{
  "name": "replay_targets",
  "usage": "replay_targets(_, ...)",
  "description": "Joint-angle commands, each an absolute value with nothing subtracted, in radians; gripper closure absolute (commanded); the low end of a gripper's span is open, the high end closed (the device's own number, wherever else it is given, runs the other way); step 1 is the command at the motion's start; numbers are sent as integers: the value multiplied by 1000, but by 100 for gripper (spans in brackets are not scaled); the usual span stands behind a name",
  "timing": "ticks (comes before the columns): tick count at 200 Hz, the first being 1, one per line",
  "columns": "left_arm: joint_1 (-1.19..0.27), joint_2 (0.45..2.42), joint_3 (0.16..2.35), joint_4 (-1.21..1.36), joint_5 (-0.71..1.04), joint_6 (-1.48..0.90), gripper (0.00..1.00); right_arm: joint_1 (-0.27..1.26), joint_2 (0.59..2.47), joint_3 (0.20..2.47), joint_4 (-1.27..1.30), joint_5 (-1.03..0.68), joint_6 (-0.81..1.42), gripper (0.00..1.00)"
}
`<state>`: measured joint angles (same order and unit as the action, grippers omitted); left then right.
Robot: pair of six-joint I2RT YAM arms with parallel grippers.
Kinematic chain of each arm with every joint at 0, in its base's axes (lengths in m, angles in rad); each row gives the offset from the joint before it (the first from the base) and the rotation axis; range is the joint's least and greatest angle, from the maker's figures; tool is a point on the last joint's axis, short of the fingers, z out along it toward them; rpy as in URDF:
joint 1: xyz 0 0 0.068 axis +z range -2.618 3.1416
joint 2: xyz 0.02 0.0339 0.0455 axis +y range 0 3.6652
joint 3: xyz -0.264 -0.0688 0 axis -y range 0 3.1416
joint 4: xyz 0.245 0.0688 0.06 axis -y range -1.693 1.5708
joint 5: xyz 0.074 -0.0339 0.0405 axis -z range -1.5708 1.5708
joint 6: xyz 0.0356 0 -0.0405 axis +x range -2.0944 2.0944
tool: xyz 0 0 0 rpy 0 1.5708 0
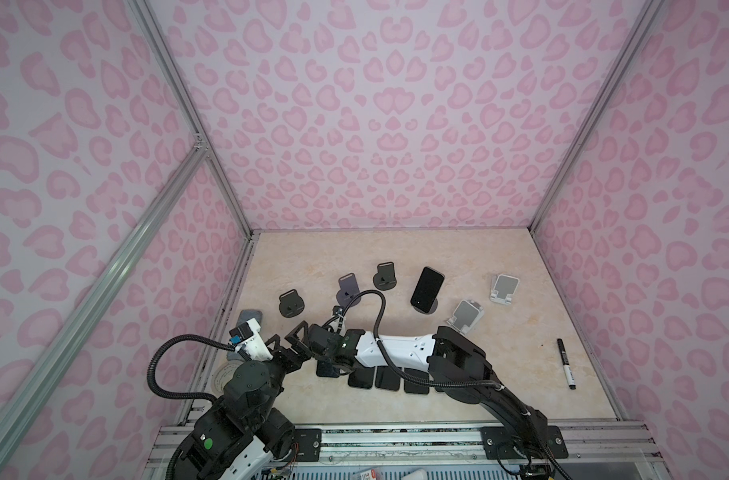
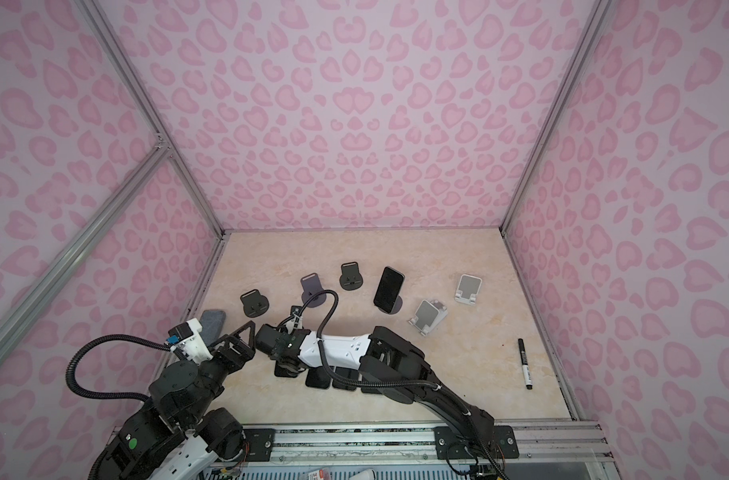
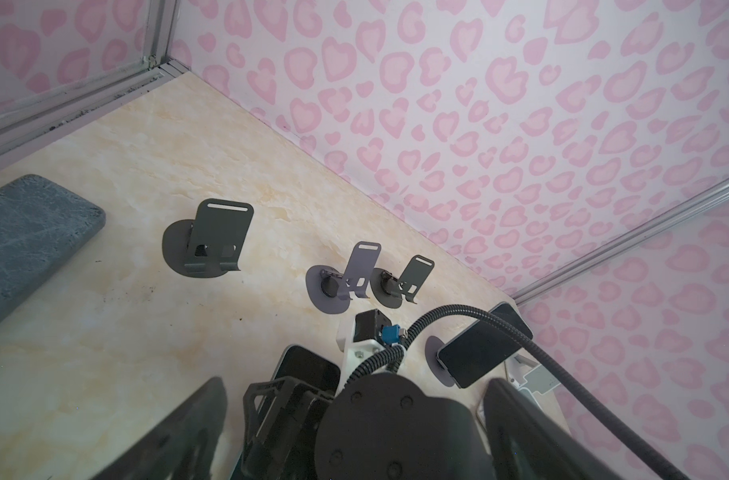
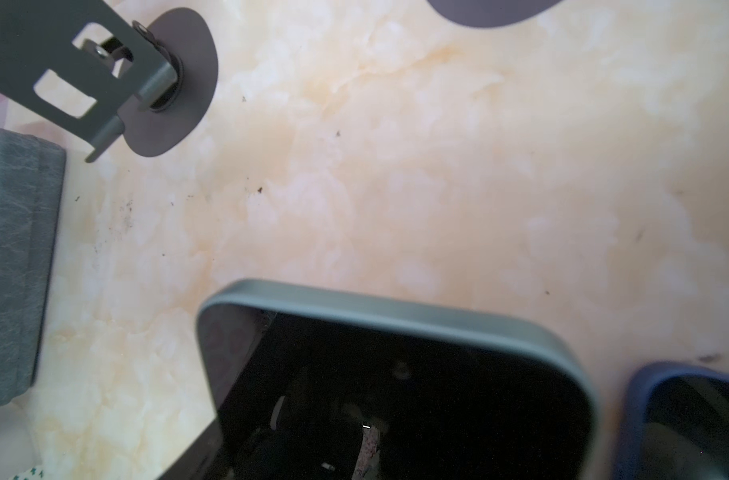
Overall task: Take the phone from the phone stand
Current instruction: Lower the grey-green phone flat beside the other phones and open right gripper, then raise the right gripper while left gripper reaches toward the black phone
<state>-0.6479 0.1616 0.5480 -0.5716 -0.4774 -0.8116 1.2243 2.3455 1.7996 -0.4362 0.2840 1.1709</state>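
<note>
Grey-cased phone (image 4: 396,374) is pinched in the right gripper (image 3: 290,392), whose jaws are drawn close onto it. The arm reaches across the middle, so phone and gripper sit on the robot's side of the lilac stand (image 1: 347,286), a little to its left in both top views. The right wrist view shows the phone tilted, screen up and slightly blurred; whether its low end touches the table (image 1: 525,377) I cannot tell. The lilac stand is bare, and so are its neighbours: the right dark stand (image 1: 385,274), just to its right and a little farther back, and the left dark stand (image 1: 291,303), on its other side. Right of the lilac stand, past that dark neighbour, the propped phone (image 1: 427,291) leans upright, screen out, on the occupied stand (image 1: 434,308). Farther right of the lilac stand come the near white stand (image 1: 465,315) and the far white stand (image 1: 504,287), then, well apart, a black marker (image 1: 565,363) lying flat. Nearer the robot than the lilac stand, a row of dark phones (image 1: 387,379) lies flat under the right arm, with a blue-cased phone (image 4: 686,419) just beside the held one. The left gripper (image 2: 249,341) hangs spread wide, left of the lilac stand and toward the robot, close to the right gripper. A grey pad (image 3: 26,241) lies left of the lilac stand by the wall.
</note>
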Motion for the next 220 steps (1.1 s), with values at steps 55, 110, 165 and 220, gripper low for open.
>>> replay_targets(55, -647, 178, 524, -530, -449, -861, 0, 1243, 2325, 1673, -478, 194, 1202, 27)
replay_targets(110, -647, 220, 538, -519, -454, -867, 0, 1243, 2308, 1661, -462, 221, 1170, 23)
replay_targets(165, -646, 279, 559, -482, -468, -829, 0, 1247, 2200, 1624, -420, 271, 1100, 25)
replay_targets(220, -647, 321, 611, -460, -529, -748, 1, 1247, 1933, 1550, -375, 327, 877, 18)
